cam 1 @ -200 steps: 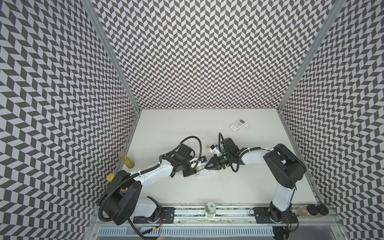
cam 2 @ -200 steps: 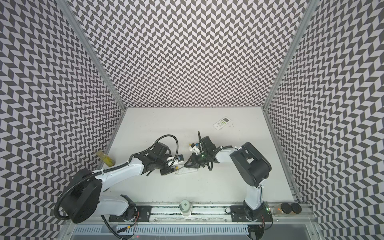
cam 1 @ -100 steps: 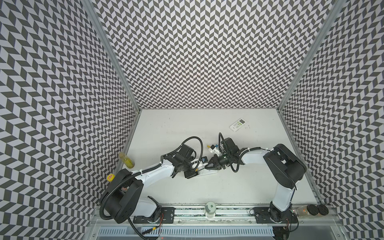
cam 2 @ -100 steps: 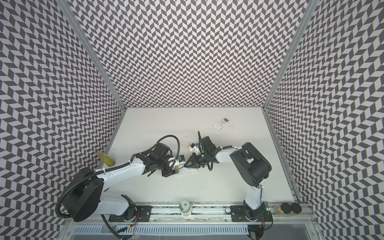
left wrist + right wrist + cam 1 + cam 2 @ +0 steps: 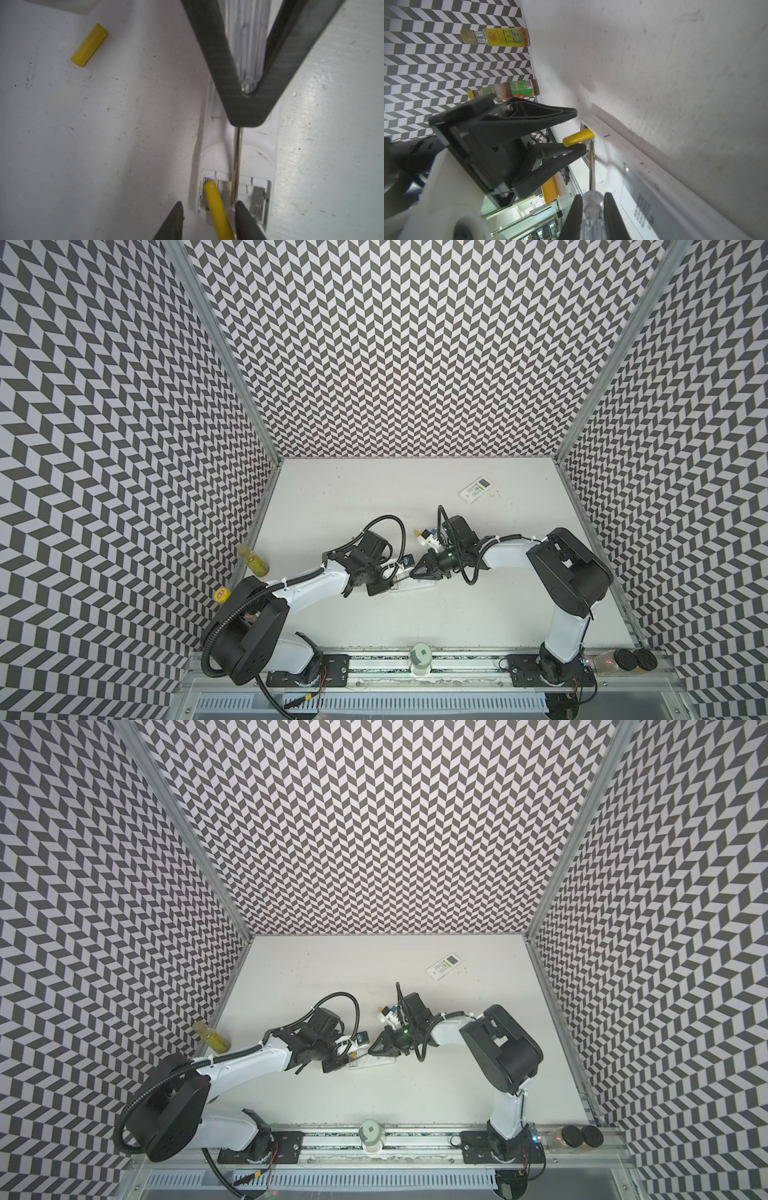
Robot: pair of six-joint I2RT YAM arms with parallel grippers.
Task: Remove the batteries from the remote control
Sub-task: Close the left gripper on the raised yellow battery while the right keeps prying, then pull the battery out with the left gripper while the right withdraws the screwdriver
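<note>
A white remote [image 5: 419, 584] [image 5: 376, 1058] lies face down mid-table with its battery bay open. One yellow battery [image 5: 215, 204] [image 5: 578, 137] sticks up at a tilt out of the bay. My left gripper [image 5: 208, 204] [image 5: 579, 129] [image 5: 390, 577] straddles it, jaws apart, with a gap showing on both sides. Another yellow battery [image 5: 89, 44] lies loose on the table. My right gripper [image 5: 591, 197] [image 5: 245, 118] [image 5: 417, 572] is shut on a clear-handled screwdriver [image 5: 246, 41], whose shaft [image 5: 592, 166] reaches into the bay beside the raised battery. The black batteries are out of view.
A second white remote [image 5: 478, 489] [image 5: 445, 966] lies at the back right. Two sauce bottles [image 5: 500, 37] [image 5: 512, 90] stand along the left wall. A small jar [image 5: 422, 657] sits on the front rail and dark-lidded jars [image 5: 623, 659] at the front right corner.
My left gripper has edged right, onto the remote's open end, and its jaws stand narrower. The right arm and the screwdriver have stayed in place.
</note>
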